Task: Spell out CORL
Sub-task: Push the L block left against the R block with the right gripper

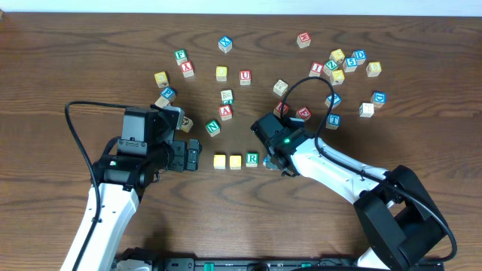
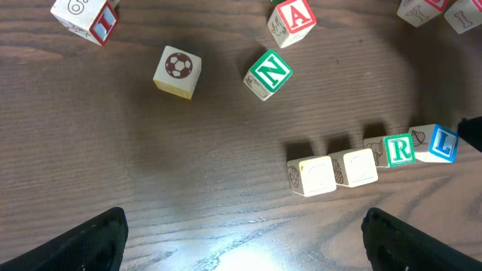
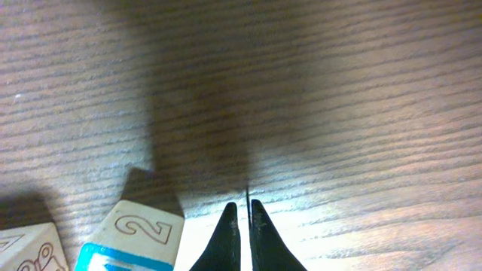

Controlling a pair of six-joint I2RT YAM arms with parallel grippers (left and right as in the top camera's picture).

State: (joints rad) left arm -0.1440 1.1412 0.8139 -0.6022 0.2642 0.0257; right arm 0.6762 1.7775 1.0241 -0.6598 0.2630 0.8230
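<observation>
A dark wood-grain bench (image 1: 75, 60) is seen beneath both arms. The right pincer (image 3: 242, 209) is pressed closed with nothing held, low over the wood. Directly at its 9 o'clock in the overhead view a row is laid, with small gaps between: the blue L cube (image 2: 443, 143), the green R cube (image 1: 252, 159), a yellow cube (image 1: 236, 161) and a second yellow cube (image 1: 220, 161). Near the row's 9 o'clock end the left pincer (image 1: 194, 154) is held wide open and empty. A green N cube (image 1: 213, 127) is seen at its 1 o'clock.
</observation>
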